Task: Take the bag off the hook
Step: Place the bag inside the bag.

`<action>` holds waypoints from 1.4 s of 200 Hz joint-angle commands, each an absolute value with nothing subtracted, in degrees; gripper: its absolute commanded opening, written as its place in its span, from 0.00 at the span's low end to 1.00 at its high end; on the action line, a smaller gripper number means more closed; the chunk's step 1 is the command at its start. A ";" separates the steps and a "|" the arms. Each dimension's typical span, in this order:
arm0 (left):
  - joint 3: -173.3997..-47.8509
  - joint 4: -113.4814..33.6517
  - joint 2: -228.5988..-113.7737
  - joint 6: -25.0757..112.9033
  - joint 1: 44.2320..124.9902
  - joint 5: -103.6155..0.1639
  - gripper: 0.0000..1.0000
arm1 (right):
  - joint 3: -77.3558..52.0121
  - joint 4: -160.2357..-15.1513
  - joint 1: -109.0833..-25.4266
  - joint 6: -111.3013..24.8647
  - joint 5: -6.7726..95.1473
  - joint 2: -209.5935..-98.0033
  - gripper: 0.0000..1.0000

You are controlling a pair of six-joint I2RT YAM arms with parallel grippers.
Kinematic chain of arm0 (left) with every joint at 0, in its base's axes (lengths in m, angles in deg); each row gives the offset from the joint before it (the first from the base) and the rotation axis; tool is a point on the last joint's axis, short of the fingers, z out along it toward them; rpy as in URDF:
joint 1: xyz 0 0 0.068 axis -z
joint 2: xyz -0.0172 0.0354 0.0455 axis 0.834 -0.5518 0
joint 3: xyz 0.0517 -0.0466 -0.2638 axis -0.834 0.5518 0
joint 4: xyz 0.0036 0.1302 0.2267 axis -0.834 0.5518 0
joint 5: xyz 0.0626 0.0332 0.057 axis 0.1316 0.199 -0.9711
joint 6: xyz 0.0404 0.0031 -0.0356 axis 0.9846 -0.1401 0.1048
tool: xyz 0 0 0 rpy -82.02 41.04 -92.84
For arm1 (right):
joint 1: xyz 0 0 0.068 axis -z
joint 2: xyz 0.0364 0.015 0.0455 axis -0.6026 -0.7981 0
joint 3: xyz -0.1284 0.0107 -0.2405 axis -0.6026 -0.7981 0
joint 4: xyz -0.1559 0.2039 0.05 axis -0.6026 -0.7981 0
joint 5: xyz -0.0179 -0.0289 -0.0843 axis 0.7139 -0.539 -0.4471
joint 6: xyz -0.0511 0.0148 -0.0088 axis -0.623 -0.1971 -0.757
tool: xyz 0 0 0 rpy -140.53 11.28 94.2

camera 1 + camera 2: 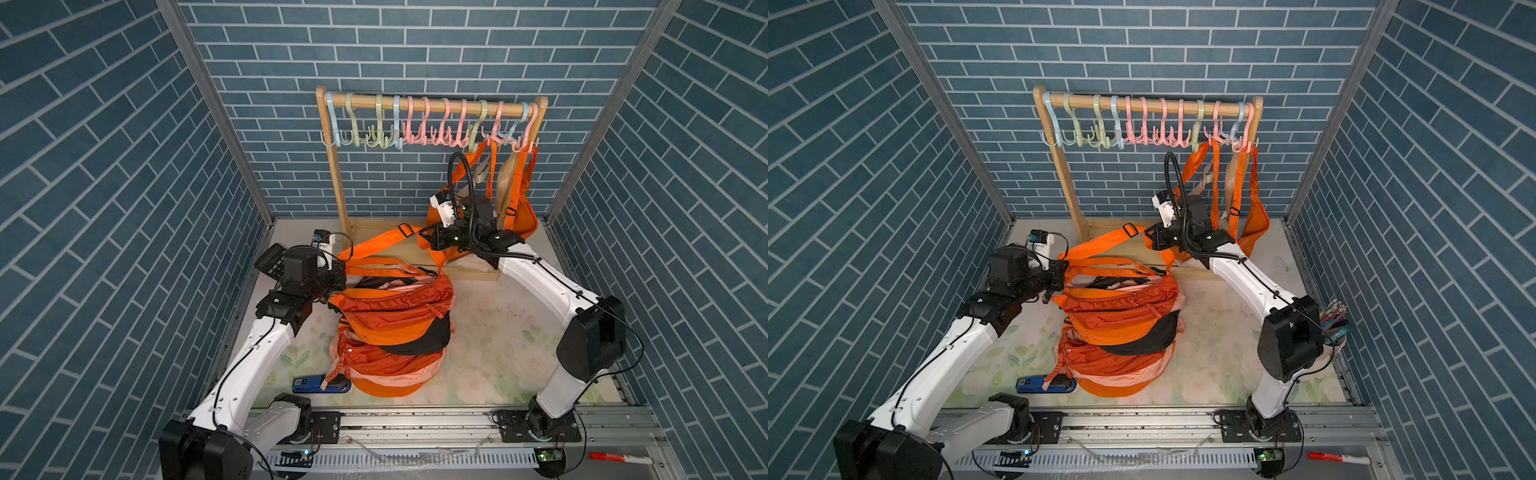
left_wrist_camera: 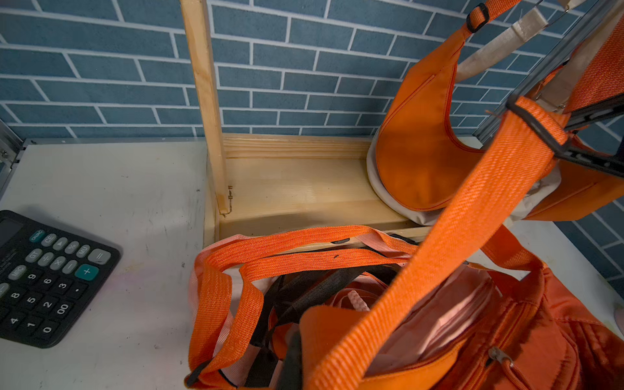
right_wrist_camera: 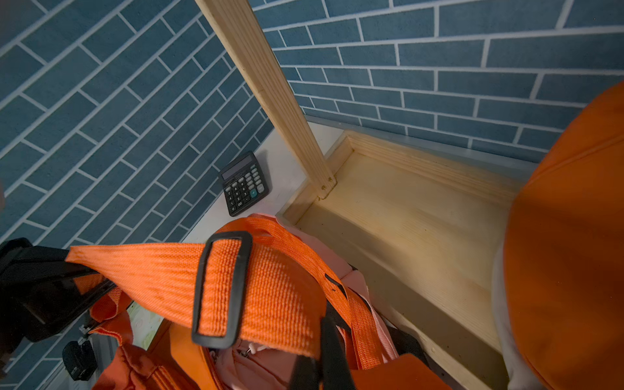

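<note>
An orange bag [image 1: 395,305] lies on top of a pile of bags in the middle of the table, clear of the coloured hooks [image 1: 428,137] on the wooden rack [image 1: 334,166]. Its orange strap [image 1: 382,241] [image 2: 472,209] [image 3: 280,287] is stretched taut between both grippers. My left gripper [image 1: 340,266] [image 2: 304,358] is shut on one end. My right gripper [image 1: 424,240] [image 3: 337,358] is shut on the strap beside its black buckle [image 1: 405,228]. Another orange bag [image 1: 524,216] and a beige one [image 1: 508,174] hang from the rightmost hooks, behind my right arm.
The rack's wooden base tray [image 2: 304,189] stands against the back wall. A black calculator [image 2: 44,277] [image 3: 244,184] lies at the back left, a blue stapler-like thing [image 1: 316,384] at the front by the pile [image 1: 386,365]. A cup of pens [image 1: 1335,320] stands at the right edge.
</note>
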State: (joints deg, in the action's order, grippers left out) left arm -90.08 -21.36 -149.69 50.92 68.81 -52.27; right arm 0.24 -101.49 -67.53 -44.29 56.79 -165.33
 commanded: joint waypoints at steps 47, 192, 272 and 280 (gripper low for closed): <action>-87.97 -24.83 -155.52 45.46 62.09 -50.05 0.17 | 3.88 -96.24 -63.50 -40.49 57.25 -174.26 0.03; -93.58 -21.50 -163.05 45.74 60.14 -50.77 0.54 | 19.29 -100.89 -62.78 -39.57 59.61 -188.32 0.39; -94.56 -17.55 -155.39 45.58 60.20 -59.12 0.99 | 19.51 -106.92 -62.63 -44.35 57.25 -183.63 0.85; -94.64 -17.38 -154.37 45.58 60.20 -59.60 0.99 | 19.24 -107.41 -62.62 -44.80 56.99 -182.73 0.87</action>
State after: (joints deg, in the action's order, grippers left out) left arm -92.96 -19.20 -157.60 45.21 60.50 -56.12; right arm 17.82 -104.26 -62.77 -41.69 58.47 -187.56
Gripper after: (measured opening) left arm 0.990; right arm 0.850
